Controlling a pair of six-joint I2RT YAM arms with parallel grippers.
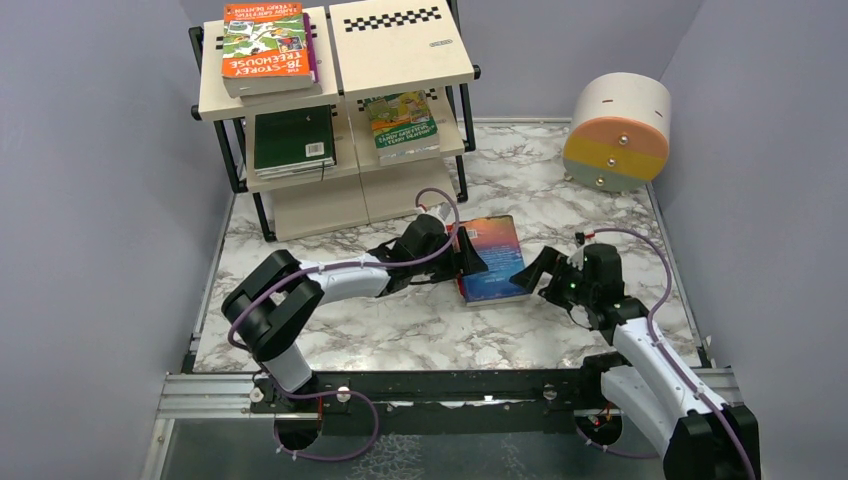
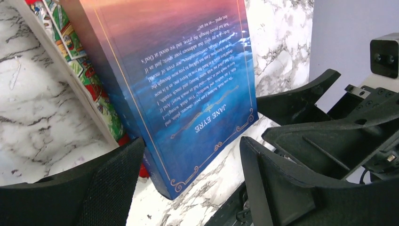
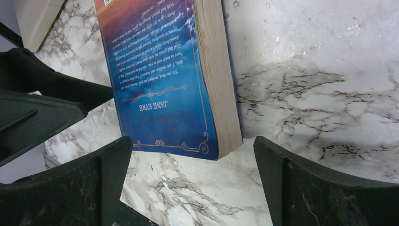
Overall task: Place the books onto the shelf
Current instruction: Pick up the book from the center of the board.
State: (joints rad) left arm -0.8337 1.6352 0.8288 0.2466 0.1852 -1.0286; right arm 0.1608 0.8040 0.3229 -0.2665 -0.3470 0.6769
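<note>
left gripper [image 1: 470, 262] and right gripper [image 1: 541, 276] both gape, blue book [image 1: 492, 255] just ahead between them; best slide deeper over its edge before squeezing.

Top view high above near edge, looking down; wrist views close, low, sharing blue book [image 2: 188, 94] from opposite sides.
</note>
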